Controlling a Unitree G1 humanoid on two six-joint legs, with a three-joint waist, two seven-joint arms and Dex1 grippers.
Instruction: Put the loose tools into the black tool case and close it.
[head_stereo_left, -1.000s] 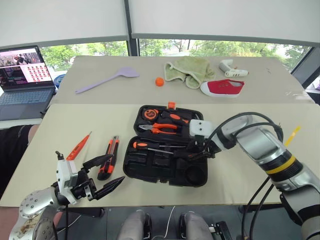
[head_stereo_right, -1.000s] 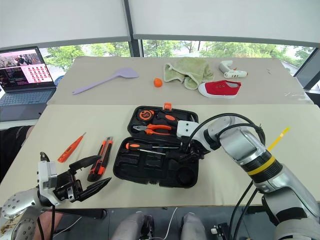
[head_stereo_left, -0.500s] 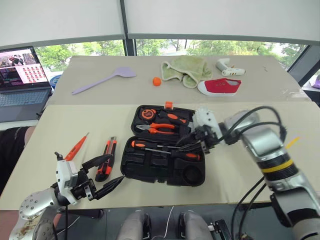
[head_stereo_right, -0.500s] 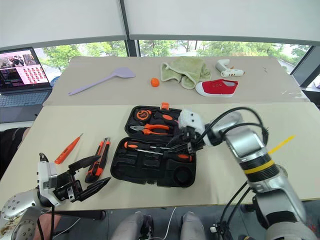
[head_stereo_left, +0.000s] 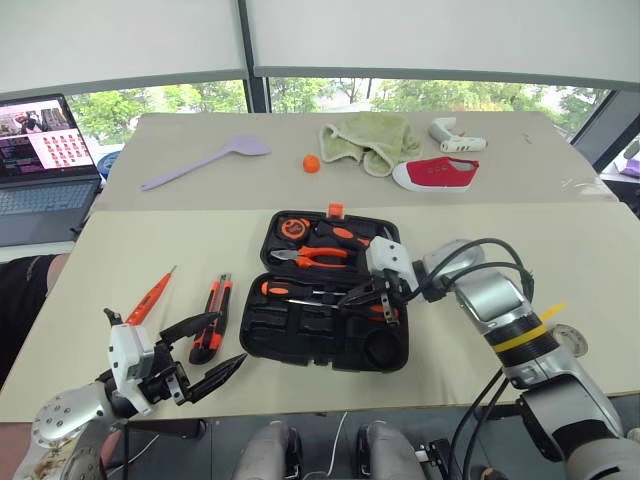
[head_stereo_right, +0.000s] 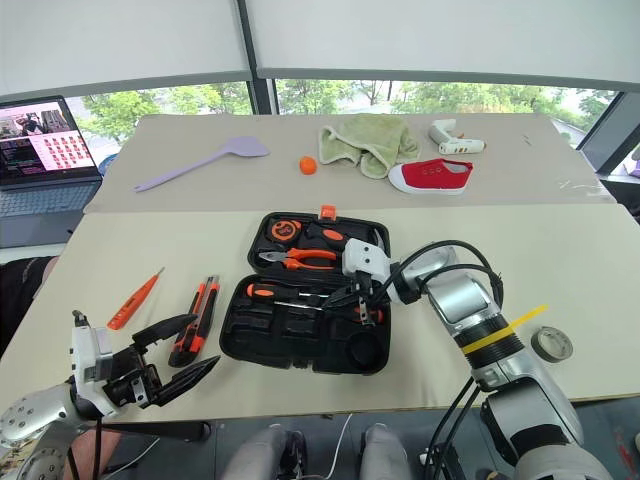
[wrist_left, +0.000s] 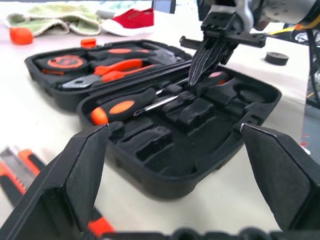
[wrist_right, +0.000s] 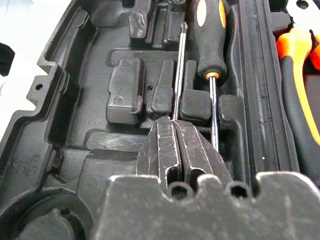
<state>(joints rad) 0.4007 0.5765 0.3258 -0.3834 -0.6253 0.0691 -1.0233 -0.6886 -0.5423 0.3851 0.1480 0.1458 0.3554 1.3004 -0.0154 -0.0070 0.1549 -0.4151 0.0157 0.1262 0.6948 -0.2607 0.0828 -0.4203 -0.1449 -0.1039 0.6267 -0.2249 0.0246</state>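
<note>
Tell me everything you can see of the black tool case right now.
The black tool case lies open flat on the near table, a rounded hard-plastic shell with an orange latch on its far edge. The far half holds pliers and a tape measure. The near half has moulded slots; two black-and-orange screwdrivers lie in them, others are empty. The right pincer, shut, hangs over the near half's right side.

You had two beige tables pushed together, the far one running under a row of windows. White blinds were drawn most of the way down, leaving a strip of green trees and daylight along the sill. A dark window post split the panes. An open laptop sat at the far left edge, its screen lit. The light was soft and even across both tabletops.
</note>
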